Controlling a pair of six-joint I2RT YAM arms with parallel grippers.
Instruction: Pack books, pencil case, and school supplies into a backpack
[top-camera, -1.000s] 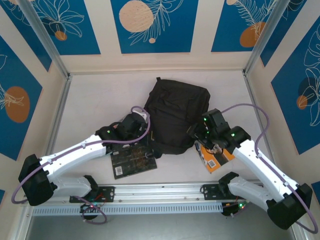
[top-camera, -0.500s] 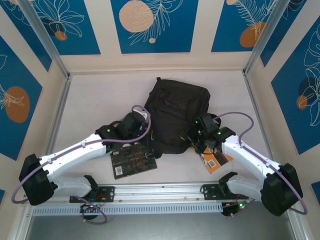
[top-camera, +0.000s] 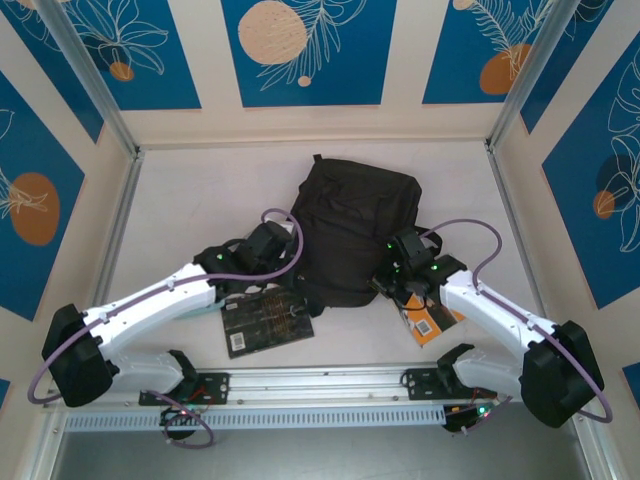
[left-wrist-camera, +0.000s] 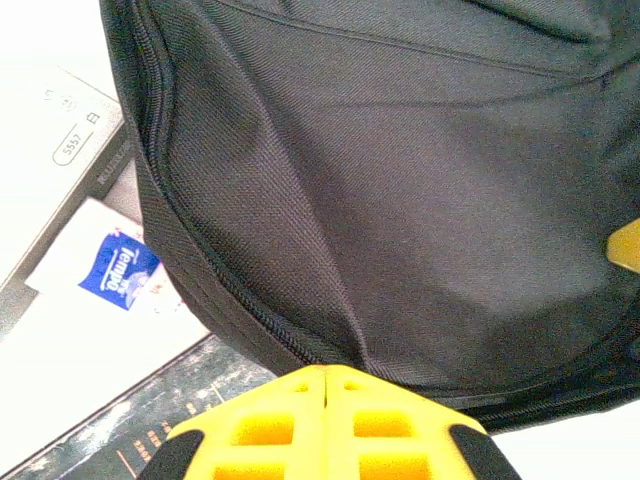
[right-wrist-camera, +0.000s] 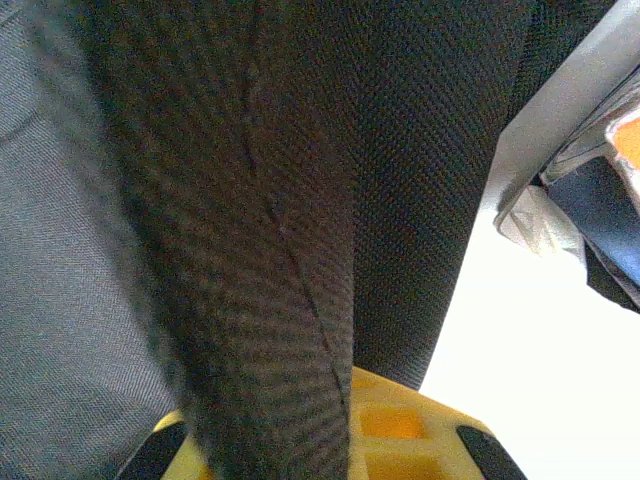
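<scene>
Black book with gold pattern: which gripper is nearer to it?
Left. The left gripper pinches the backpack edge just beyond the black book; the right gripper is across the backpack.

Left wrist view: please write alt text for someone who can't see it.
A black backpack, its zip curving down the left side, is pinched at a fold near the bottom edge by the yellow left tool, which is shut. Beside the backpack on the left lie a white packet with a blue label and a dark book with gold print.
</scene>
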